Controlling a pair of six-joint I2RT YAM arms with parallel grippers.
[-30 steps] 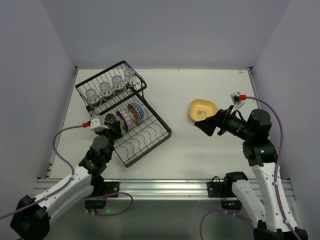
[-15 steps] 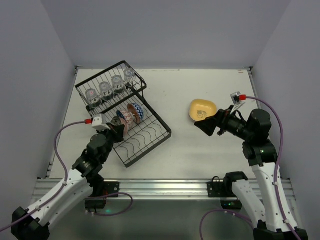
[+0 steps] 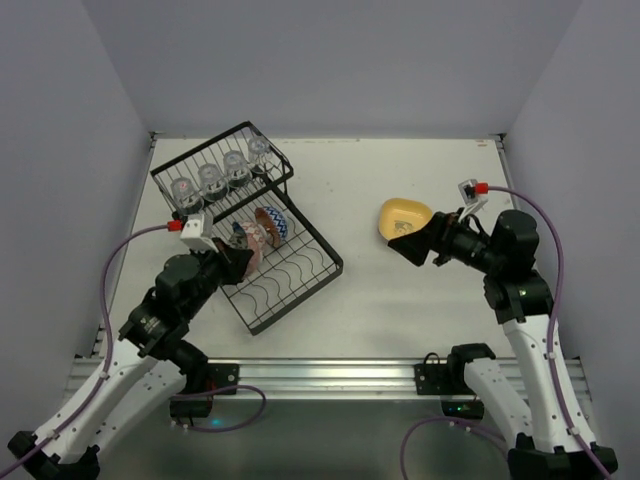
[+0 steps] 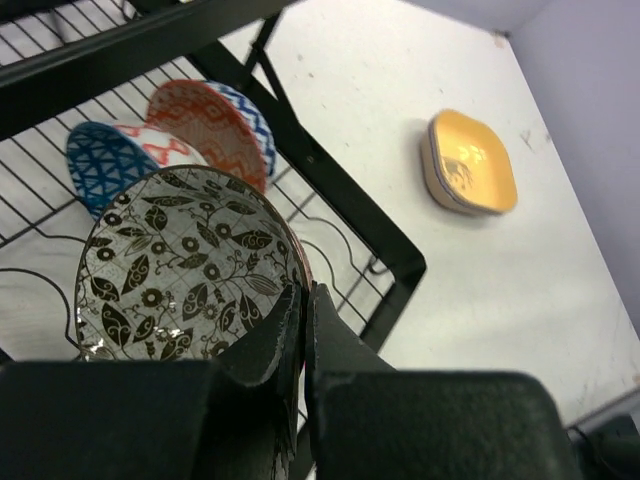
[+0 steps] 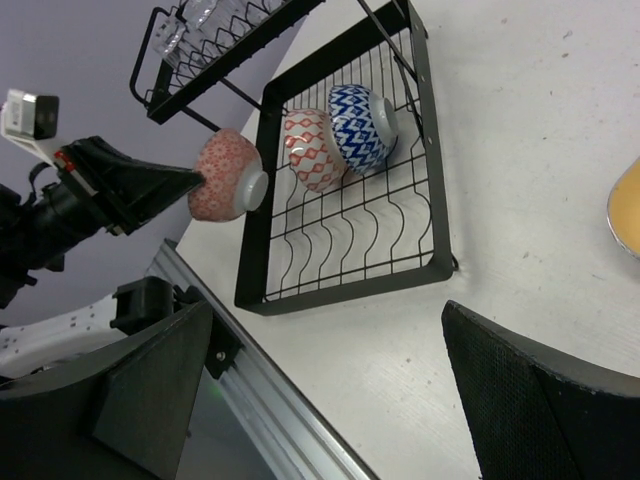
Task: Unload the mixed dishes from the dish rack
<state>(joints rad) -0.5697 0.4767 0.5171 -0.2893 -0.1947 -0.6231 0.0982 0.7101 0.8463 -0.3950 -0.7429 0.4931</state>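
I see left gripper (image 4: pixel 303 312), pinched on pink bowl (image 5: pixel 226 188) rim, has lifted it above dish rack (image 5: pixel 340 288) tray within last 1 s. Placement next. 2 bowls (image 5: pixel 312 150) still racked. Right gripper (image 3: pixel 412 248) spread wide near yellow plate (image 3: pixel 403 215).

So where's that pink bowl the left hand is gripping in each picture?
Top external: pink bowl left of centre, over the dish rack's near-left edge.
Left wrist: bowl lower left, floral inside showing.
Right wrist: bowl upper left, outside showing.
Shared landmark: the dish rack.
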